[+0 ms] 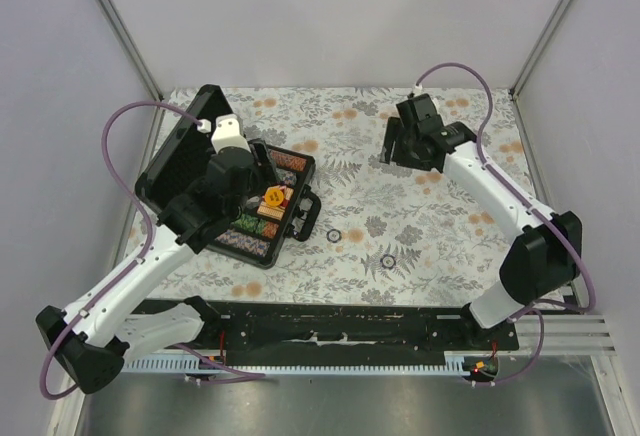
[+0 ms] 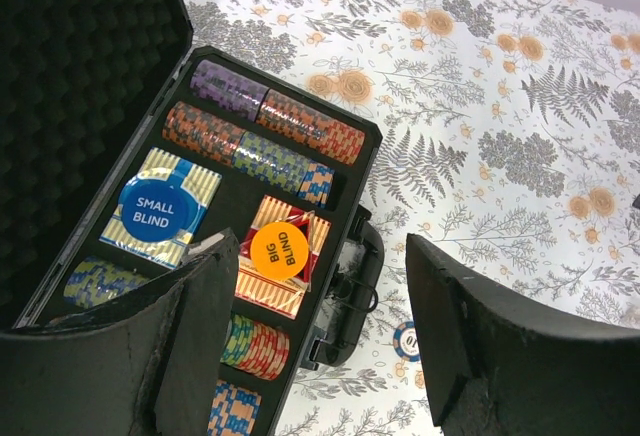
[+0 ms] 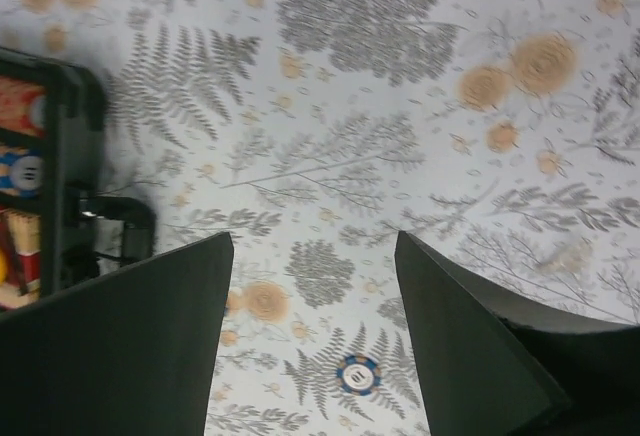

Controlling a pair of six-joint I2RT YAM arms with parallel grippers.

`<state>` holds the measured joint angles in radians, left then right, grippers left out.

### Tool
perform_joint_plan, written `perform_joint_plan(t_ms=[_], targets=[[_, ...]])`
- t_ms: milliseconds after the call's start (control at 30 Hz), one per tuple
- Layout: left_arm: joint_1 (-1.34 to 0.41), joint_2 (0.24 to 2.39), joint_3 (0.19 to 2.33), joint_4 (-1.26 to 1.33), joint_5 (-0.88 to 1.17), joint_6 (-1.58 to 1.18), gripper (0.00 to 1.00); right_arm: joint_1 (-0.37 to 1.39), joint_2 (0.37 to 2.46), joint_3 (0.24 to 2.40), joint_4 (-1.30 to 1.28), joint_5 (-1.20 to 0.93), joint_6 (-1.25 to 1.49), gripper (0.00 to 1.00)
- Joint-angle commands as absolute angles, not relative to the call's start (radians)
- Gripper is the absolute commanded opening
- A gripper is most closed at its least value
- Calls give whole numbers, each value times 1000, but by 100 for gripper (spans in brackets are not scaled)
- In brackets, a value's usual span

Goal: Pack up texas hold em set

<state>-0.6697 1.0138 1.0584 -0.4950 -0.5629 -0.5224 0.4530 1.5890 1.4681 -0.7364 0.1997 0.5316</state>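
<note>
Loose chip (image 1: pixel 334 236) lies just right of the open case (image 1: pixel 180 153) by its handle (image 1: pixel 310 218), seemingly nearer the right gripper, jaws apart and empty; left gripper, equally wide, hovers farther off.

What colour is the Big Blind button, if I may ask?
Big Blind button: orange, clearest in the left wrist view.

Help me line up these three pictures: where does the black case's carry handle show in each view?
Top external: the handle juts from the case's lower-right side, left of picture centre.
Left wrist: the handle sits at lower centre, in the gap between the two fingers.
Right wrist: the handle is near the left edge, at mid-height.
Shared landmark: the black case it is fixed to.
</note>
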Motion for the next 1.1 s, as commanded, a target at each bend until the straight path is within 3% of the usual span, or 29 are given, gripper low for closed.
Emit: perform_joint_plan(t_ms=[0,200,500,767,933,1067], targets=[[-670,1023,1052,-420,-552,-528,74,352,1545,1370,-761,155,566,75],[-670,1038,1049,-414,-540,-523,74,186,1634,1275,-746,23,620,77],[-670,1049,1051,-425,-535,-517,75,75,1700,1236,-771,152,598,98],[-670,1077,1055,-408,-538,-496,75,40,1752,1204,-805,184,647,96],[-670,1097,1069,-397,-548,-454,75,34,1769,1175,-818,156,693,85],[-669,1103,1080,-399,-569,-420,75,32,1775,1154,-833,134,724,81]])
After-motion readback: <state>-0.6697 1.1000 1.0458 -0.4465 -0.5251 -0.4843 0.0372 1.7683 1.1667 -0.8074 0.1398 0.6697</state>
